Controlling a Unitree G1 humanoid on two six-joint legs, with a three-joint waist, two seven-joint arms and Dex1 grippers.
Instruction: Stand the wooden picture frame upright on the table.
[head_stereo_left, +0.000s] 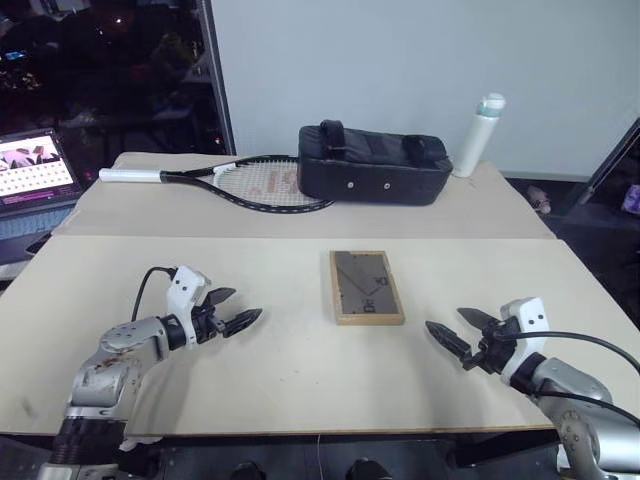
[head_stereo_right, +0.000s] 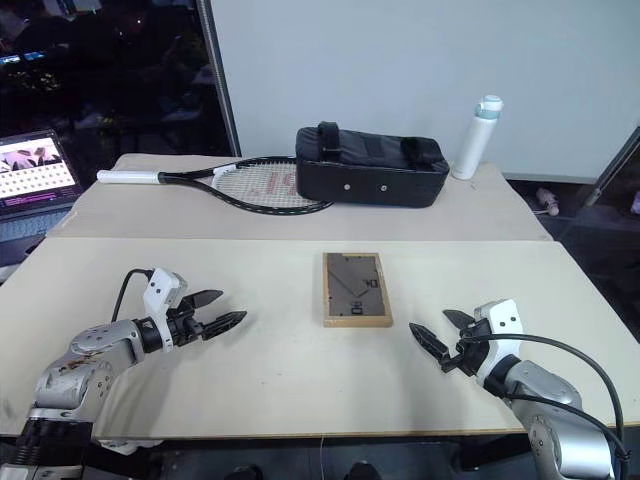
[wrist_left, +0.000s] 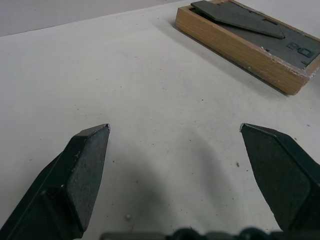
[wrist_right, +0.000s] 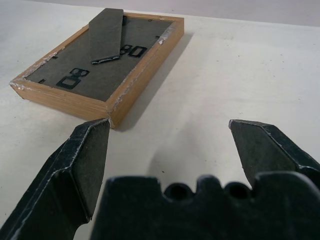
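1. Beige and bare, the table (head_stereo_left: 300, 350) carried the wooden picture frame (head_stereo_left: 366, 286) lying face down at its centre, stand folded flat.
2. The left gripper (head_stereo_left: 232, 312) and right gripper (head_stereo_left: 452, 335) flanked the frame, both spread wide and empty.
3. Recommended approach: pinch opposite long edges, tilt up, then unfold the stand.

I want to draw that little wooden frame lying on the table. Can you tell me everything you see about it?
The wooden picture frame is a small rectangle with a light wood rim and a dark grey-brown back board. It lies flat on the pale table, back side up, so its picture is hidden. A dark fold-out stand lies folded flat against the back. Some rim corners look chipped. Only the table touches it.
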